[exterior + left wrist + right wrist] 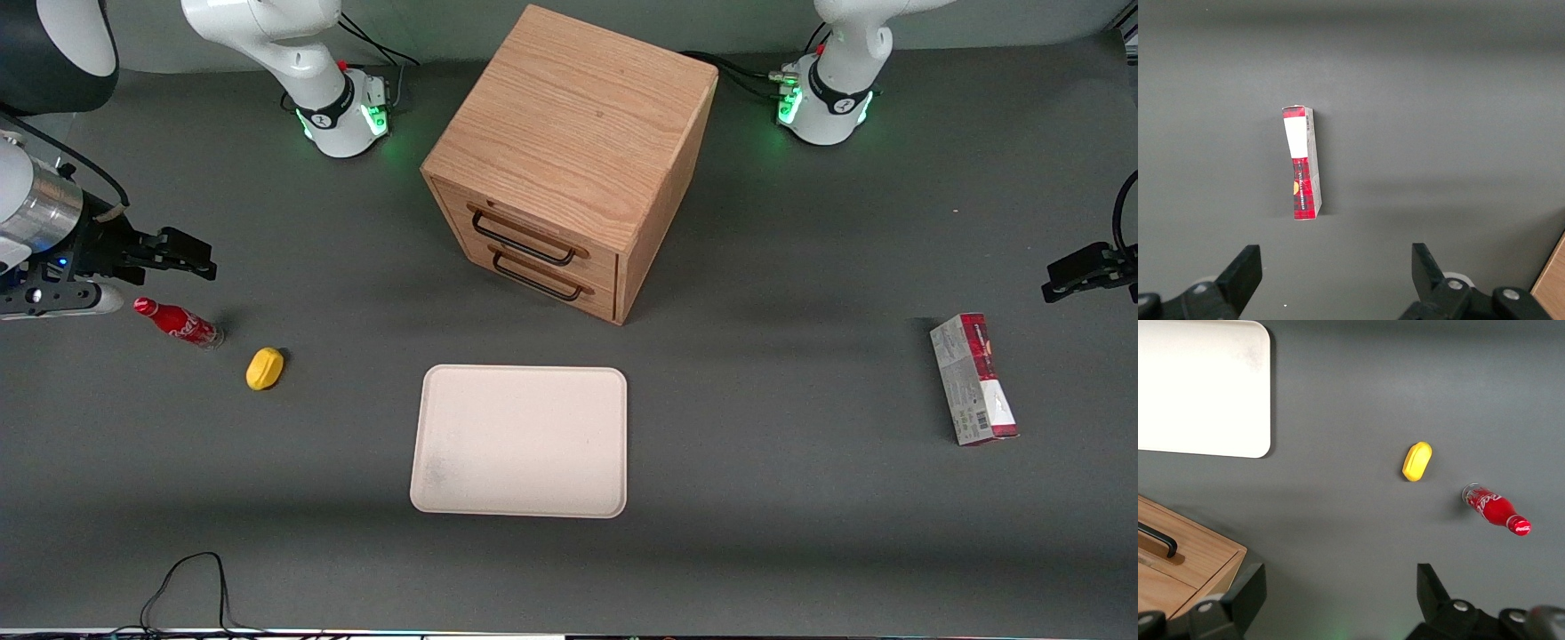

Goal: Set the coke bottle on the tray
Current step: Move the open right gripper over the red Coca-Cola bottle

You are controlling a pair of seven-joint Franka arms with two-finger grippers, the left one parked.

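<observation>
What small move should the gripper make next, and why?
Probably lower the open gripper toward the bottle and line its fingers up across the body. The bottle lies on the table beside the lemon, untouched, nearer the front camera than the gripper, which holds nothing. The tray has nothing on it, so grasping comes first.

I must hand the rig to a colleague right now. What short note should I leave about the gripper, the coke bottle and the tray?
Gripper: open, holding nothing, above the table at the working arm's end, farther from the front camera than the coke bottle.
Coke bottle: on the table, untouched, beside the yellow lemon-shaped object.
Tray: nothing on it, in front of the wooden two-drawer cabinet.
Done: nothing yet; bottle not grasped.
Left: lower onto the bottle, grip it, carry it to the tray, release.
</observation>
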